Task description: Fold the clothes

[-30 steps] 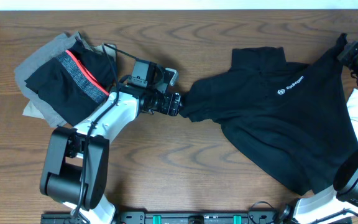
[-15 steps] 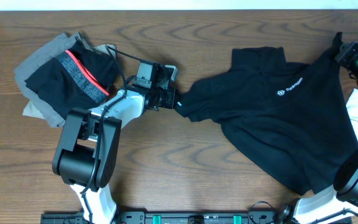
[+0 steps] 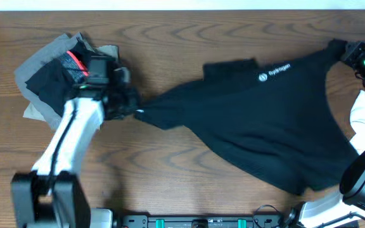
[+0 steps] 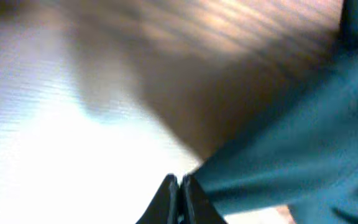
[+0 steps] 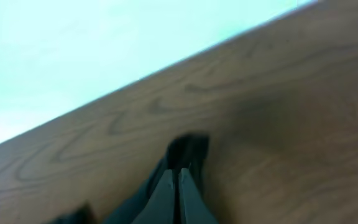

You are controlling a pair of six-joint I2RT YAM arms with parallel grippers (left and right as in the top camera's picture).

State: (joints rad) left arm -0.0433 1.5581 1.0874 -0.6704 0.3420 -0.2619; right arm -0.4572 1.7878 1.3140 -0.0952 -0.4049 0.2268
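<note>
The spreading step looks to be in hand: the black T-shirt [image 3: 252, 126] is lying across the middle and right of the wooden table [image 3: 189, 190], held at two ends. The left pincer [image 3: 134, 111] is clamping a bunched tip at the shirt's left end, and the right pincer [image 3: 346, 52] is pinching an edge at the far right. Both are closed tight on the cloth, so the fabric is running as a taut, slanted band between them while its lower part is spreading into a loose, creased flap toward the near right. The shirt is a soft, matte knit carrying a small white logo [image 3: 276, 71] near its far edge. At the far left a pile of garments [image 3: 40, 76], grey, tan and black with a red band [image 3: 75, 61], is sitting just beside the left pincer. The next move is probably calling for lowering the shirt flat and smoothing it before any fold, without dragging it into that pile.
</note>
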